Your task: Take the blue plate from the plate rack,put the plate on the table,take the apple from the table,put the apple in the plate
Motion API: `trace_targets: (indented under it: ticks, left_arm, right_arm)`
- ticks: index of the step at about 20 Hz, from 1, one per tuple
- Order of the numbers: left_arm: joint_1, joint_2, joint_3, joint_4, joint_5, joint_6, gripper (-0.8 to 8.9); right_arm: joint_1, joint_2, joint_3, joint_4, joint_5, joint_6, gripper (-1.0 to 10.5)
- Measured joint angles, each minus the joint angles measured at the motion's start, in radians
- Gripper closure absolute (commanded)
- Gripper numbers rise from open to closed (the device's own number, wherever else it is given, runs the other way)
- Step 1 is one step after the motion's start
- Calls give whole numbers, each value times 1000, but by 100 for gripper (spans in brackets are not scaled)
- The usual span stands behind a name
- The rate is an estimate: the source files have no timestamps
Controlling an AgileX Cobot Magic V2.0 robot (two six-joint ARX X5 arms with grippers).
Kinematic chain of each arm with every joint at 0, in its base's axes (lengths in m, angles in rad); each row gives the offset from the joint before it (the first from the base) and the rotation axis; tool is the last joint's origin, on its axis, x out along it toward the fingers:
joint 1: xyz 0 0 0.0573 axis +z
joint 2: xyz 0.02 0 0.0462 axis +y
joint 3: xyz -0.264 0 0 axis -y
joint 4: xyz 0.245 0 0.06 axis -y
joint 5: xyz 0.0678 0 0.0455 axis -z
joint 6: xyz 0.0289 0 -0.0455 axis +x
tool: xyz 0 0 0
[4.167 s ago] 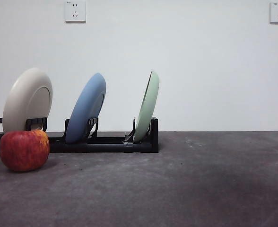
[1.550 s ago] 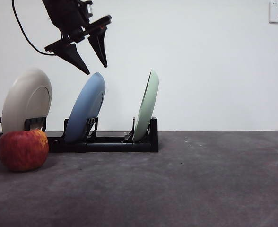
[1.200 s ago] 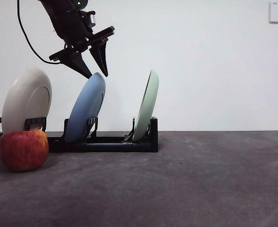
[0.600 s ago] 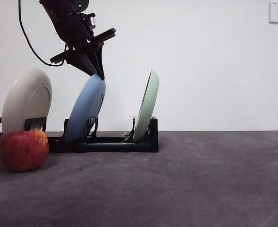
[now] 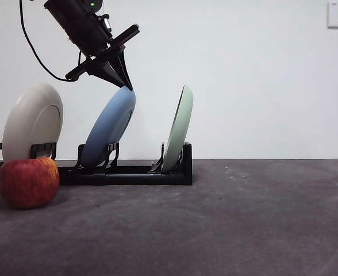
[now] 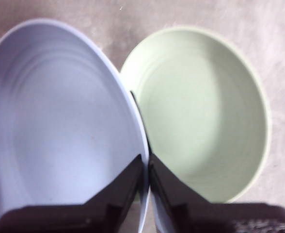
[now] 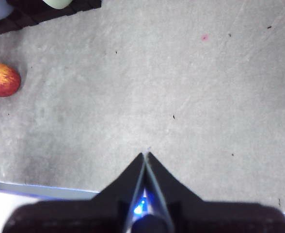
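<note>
The left gripper (image 5: 122, 80), in the upper left of the front view, pinched the top rim of the blue plate (image 5: 107, 127), which leaned in the plate rack (image 5: 129, 172). The apple (image 5: 29, 181) sat at lower left on the table (image 5: 226, 224). The right gripper (image 7: 145, 156) hung closed and empty.
</note>
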Motion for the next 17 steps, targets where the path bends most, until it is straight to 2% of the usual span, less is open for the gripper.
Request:
trace_targets:
  ticks: [8, 12, 14, 17]
  left_arm:
    - [15, -2, 0, 2, 26, -16, 821]
    - [19, -69, 0, 16, 51, -25, 821]
    - [24, -132, 0, 42, 82, -41, 821]
    - [37, -222, 0, 80, 211, -77, 821]
  right_arm:
    - [0, 0, 0, -11, 0, 0, 946]
    - [0, 0, 0, -11, 0, 0, 946]
    - [0, 0, 0, -11, 0, 0, 946]
    - [0, 0, 0, -16, 0, 0, 946]
